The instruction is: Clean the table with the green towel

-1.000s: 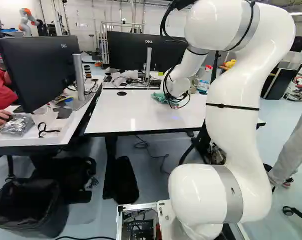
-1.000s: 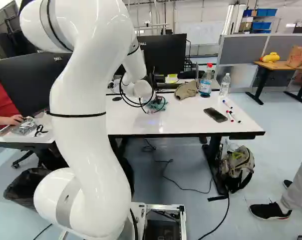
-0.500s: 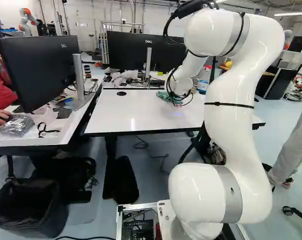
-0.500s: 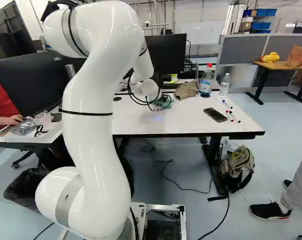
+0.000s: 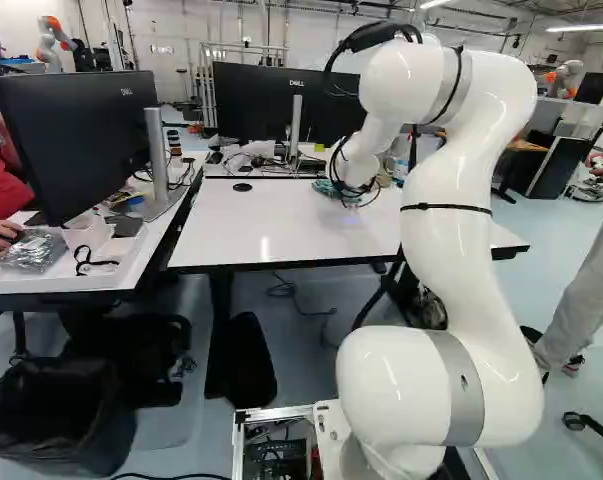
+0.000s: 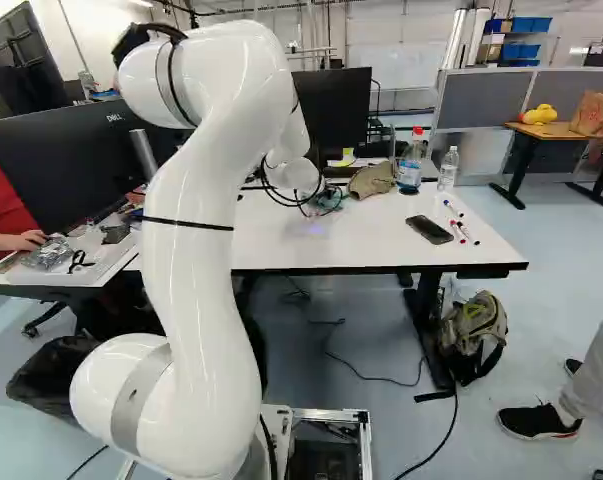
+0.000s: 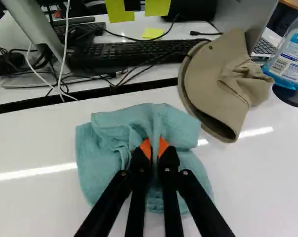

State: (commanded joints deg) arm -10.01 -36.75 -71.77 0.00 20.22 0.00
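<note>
Towel gripped at the far side, wiping is the step in hand

The green towel (image 7: 97, 148) lies bunched on the white tabletop (image 6: 381, 245), near its far edge and roughly midway between left and right. The fingers (image 7: 170, 159) are clamped on a raised fold at its middle, cloth pinched between the orange pads (image 7: 145, 148), while the rest spreads out to both sides and rests on the surface. The white arm (image 5: 451, 260) reaches over the tabletop from the near side.

With the grip made and the cloth down, I judge this to be the wiping itself; how much has been wiped cannot be told from here. The next move calls for a low, level sweep with light, steady pressure, most simply toward the near side or the left. Lifting much would take the cloth off the surface, and pressing too hard could fold it under the fingers.

The right needs more care. A tan hat (image 7: 215, 84) sits just beside the towel, with a bottle of blue liquid (image 7: 291, 61) beyond it, and a phone (image 6: 429, 230) and several markers (image 6: 462, 233) lie farther right. Straight ahead, past the far edge, is a keyboard (image 7: 131, 52), so a far stroke should be short.
</note>
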